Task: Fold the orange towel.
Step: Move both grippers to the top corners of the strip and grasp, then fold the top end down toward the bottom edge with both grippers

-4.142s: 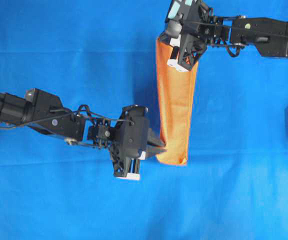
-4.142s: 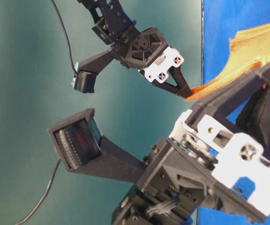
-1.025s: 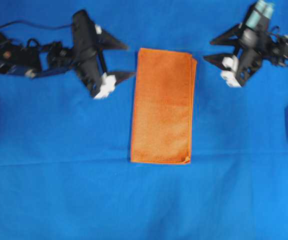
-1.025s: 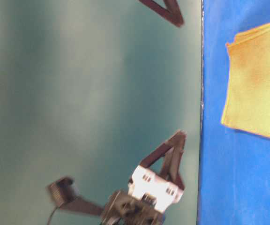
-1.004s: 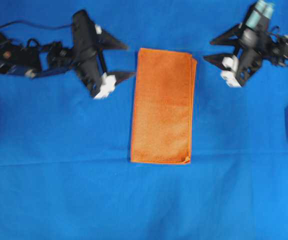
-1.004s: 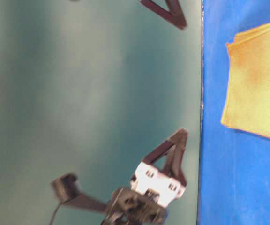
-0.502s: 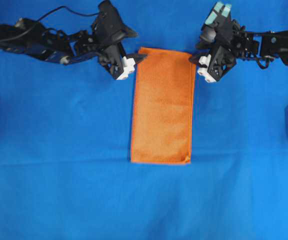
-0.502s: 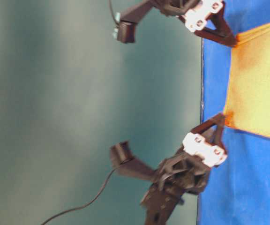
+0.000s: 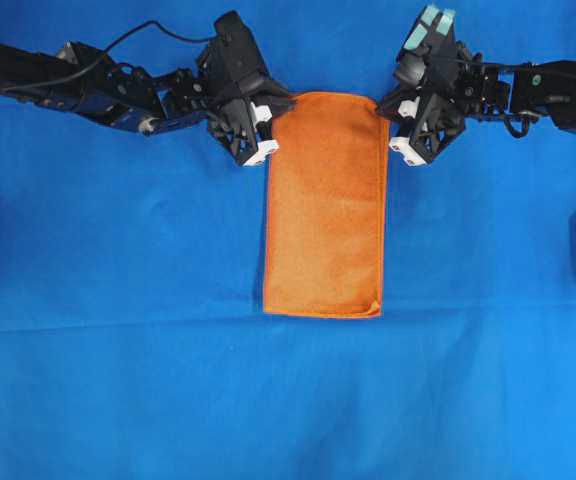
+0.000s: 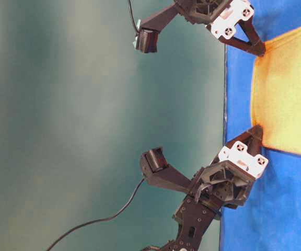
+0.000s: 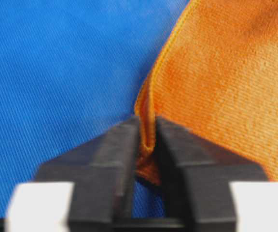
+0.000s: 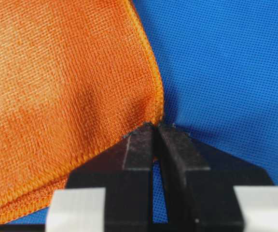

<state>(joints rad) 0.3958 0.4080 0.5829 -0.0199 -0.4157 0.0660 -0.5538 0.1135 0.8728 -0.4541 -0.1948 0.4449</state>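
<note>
Overhead view, left to right: my left gripper (image 9: 271,112) is clamped on the top-left corner of the orange towel (image 9: 325,205), and my right gripper (image 9: 386,112) is clamped on the top-right corner. The towel lies as a tall narrow rectangle in the centre of the blue table cover (image 9: 118,350), upper short edge between the two grippers, lower edge flat and free. I'd say both far corners are pinched so that edge can be lifted and carried down over the lower edge for the next fold; holding both ends should keep the edge straight and stop the layers skewing. Left wrist view confirms it: fingers (image 11: 112,150) shut with a doubled orange hem standing up between them, so I've got more than one layer there. Right wrist view: fingers (image 12: 139,145) closed right at the corner tip, stitched hem just caught, a thinner bite than the left, so that side could slip on the lift. Table-level view shows both grippers low at the towel's near edge, tips down on the cloth. Writing: no brands, labels or legible text on the towel, cover or grippers in any view.
</note>
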